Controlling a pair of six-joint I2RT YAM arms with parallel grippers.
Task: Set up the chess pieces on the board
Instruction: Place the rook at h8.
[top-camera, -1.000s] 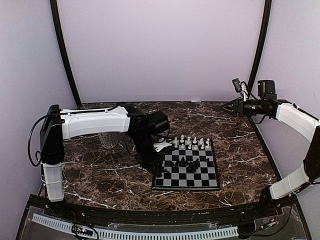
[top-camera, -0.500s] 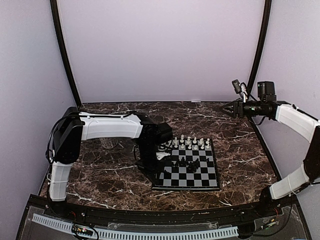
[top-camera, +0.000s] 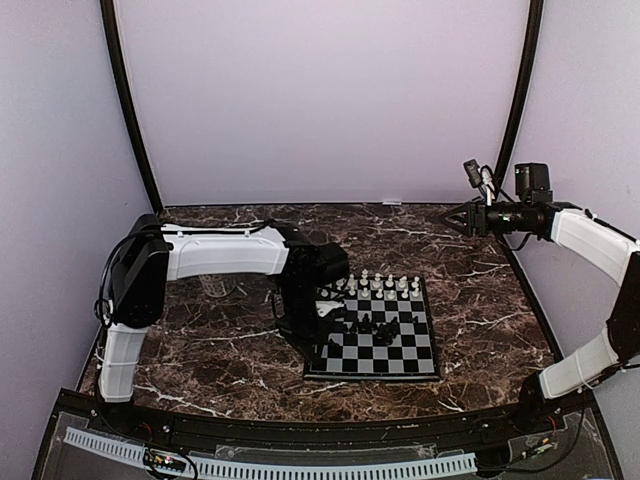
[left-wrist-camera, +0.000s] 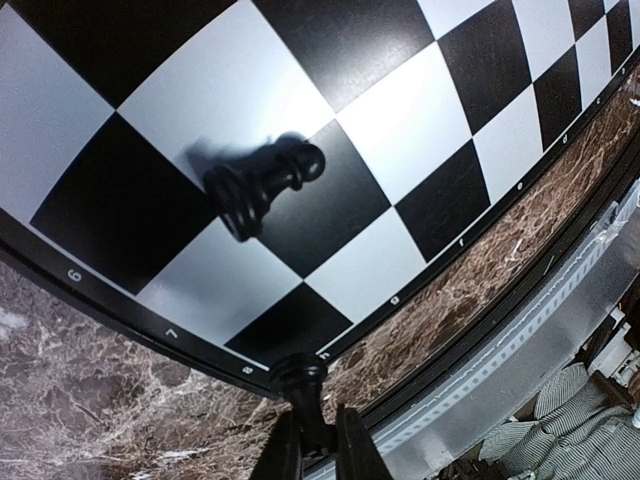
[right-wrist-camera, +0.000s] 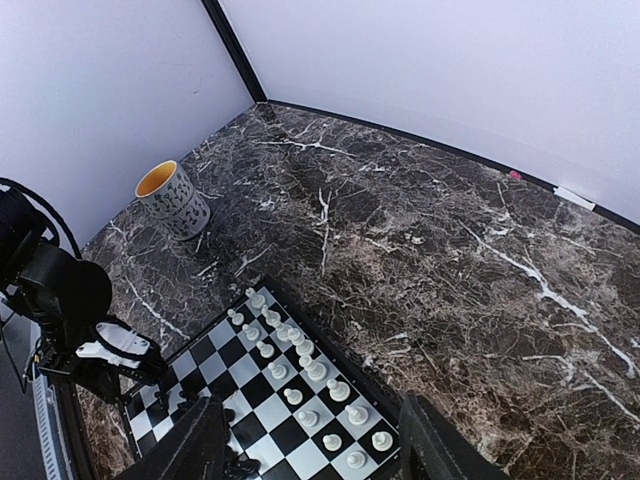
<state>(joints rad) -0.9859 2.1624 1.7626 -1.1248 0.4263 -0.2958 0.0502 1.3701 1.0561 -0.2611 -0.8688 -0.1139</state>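
1. Left gripper (left-wrist-camera: 318, 430): pinching a black piece (left-wrist-camera: 300, 380). The piece's long axis runs along the fingers, with its base pointing away from them. It hangs just over the left rim of the board (left-wrist-camera: 390, 120).
2. From this grip the squares lie straight ahead, so the left arm is much the nearer one. The move probably needs a short reach inward, then a lowering.
3. A loose piece (left-wrist-camera: 262, 188), black and glossy, sits on the squares just ahead. It is blurred, but I can tell that it is toppled.
4. Other black pieces (top-camera: 375, 324) cluster mid-board, not in rows. The white pieces (top-camera: 382, 285) stand in rows along the far edge.
5. Right gripper (right-wrist-camera: 315, 420): spread and holding nothing, raised well apart over the table's far right.
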